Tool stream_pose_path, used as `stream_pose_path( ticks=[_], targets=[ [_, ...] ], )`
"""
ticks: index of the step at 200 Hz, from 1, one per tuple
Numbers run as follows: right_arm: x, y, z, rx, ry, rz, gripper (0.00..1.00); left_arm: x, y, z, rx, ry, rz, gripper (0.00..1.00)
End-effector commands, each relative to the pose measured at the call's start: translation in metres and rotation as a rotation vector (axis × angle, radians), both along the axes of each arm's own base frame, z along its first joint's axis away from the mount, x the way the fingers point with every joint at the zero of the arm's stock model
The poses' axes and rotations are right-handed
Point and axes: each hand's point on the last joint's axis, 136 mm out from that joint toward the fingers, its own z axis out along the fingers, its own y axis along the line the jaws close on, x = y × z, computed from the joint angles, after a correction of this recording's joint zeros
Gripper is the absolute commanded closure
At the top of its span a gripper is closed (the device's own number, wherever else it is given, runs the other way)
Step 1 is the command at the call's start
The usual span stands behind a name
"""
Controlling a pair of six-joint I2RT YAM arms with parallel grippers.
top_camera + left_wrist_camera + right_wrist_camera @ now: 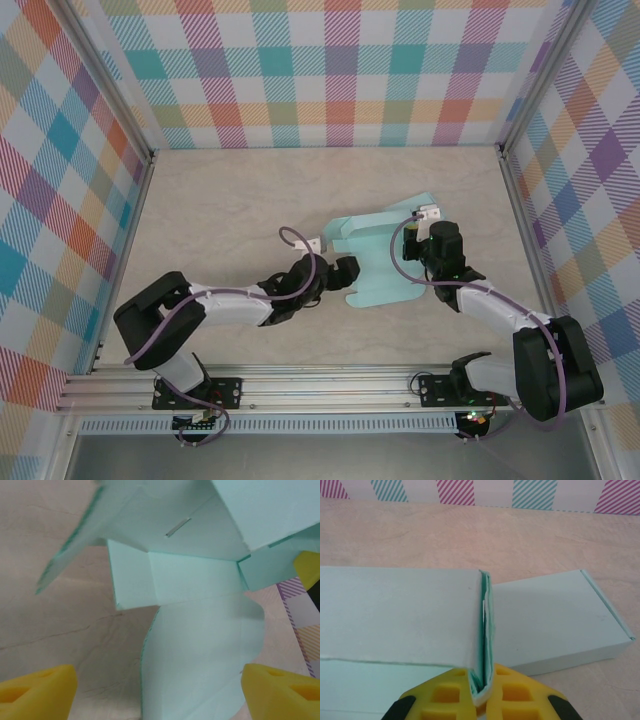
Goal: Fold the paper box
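Nearest the arms' bases, the left tool [155, 700] stands spread wide, its yellow fingertips [37, 690] on either side of a rounded flap [200, 655] of the mint-green paper box [385, 265] and touching nothing. The box lies part-folded on the table [230, 210], right of centre and between the two tools, just right of the left tool and just left of the right one. The right tool [482, 685] is pressed together on a raised double wall [485, 620] of the box. It pinches the wall upright from the near side, the crease running straight away from its fingers and flat panels spreading to either hand. Both arms are about equally close to the box. With the right one already anchoring it, the free left one, facing the flap head-on, looks better placed to lift the next panel. Beyond the box stands the checked far wall [340, 70]
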Motion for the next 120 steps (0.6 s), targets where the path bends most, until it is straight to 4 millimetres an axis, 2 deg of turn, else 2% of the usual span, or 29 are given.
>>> stream_pose_path(
  ticks=[1, 26, 62, 90, 96, 120],
  targets=[
    [0.0, 0.003, 0.014, 0.02, -0.058, 0.012, 1.0, 0.011, -0.018, 0.024, -0.024, -0.081, -0.019, 0.18],
    [0.0, 0.004, 0.015, 0.019, -0.06, 0.016, 1.0, 0.017, -0.028, 0.029, -0.025, -0.109, -0.034, 0.21],
    [0.001, 0.004, 0.015, 0.02, -0.06, 0.017, 1.0, 0.025, -0.031, 0.033, 0.007, -0.143, -0.029, 0.21],
    [0.001, 0.005, 0.014, 0.019, -0.056, 0.02, 1.0, 0.027, -0.041, 0.046, 0.004, -0.196, -0.067, 0.22],
    [0.001, 0.005, 0.014, 0.018, -0.054, 0.02, 1.0, 0.028, -0.043, 0.048, 0.009, -0.204, -0.073, 0.25],
    [0.001, 0.005, 0.014, 0.019, -0.055, 0.019, 1.0, 0.03, -0.041, 0.05, 0.021, -0.195, -0.054, 0.26]
  ],
)
